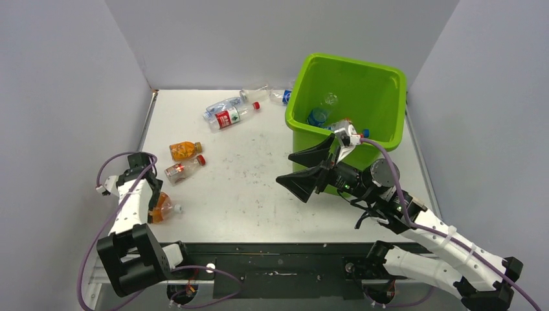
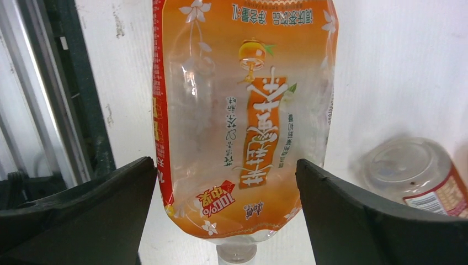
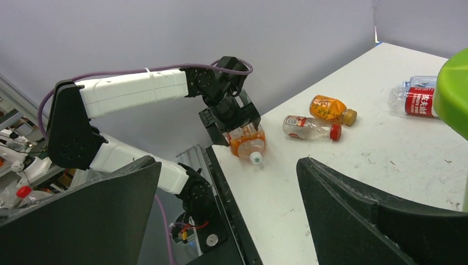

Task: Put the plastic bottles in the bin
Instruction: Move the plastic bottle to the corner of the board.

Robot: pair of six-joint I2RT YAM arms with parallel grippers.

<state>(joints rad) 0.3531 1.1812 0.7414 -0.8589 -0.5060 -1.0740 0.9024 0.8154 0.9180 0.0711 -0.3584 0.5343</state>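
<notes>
The lime-green bin (image 1: 382,81) stands at the back right with a few bottles (image 1: 322,110) inside. An orange-labelled bottle (image 1: 164,208) lies at the table's near left edge. My left gripper (image 1: 154,199) is open with a finger on each side of it; in the left wrist view (image 2: 226,182) the bottle (image 2: 243,99) fills the gap, cap toward the wrist. My right gripper (image 1: 311,170) is open and empty, in front of the bin. More bottles lie on the table: an orange one (image 1: 184,150), a clear red-capped one (image 1: 183,170) and a red-labelled one (image 1: 232,115).
Clear bottles (image 1: 220,105) and a blue-labelled one (image 1: 281,96) lie near the back wall beside the bin. Grey walls enclose the table on three sides. The right wrist view shows the left arm (image 3: 132,88) at the table's corner and the bin's rim (image 3: 452,88) at the right.
</notes>
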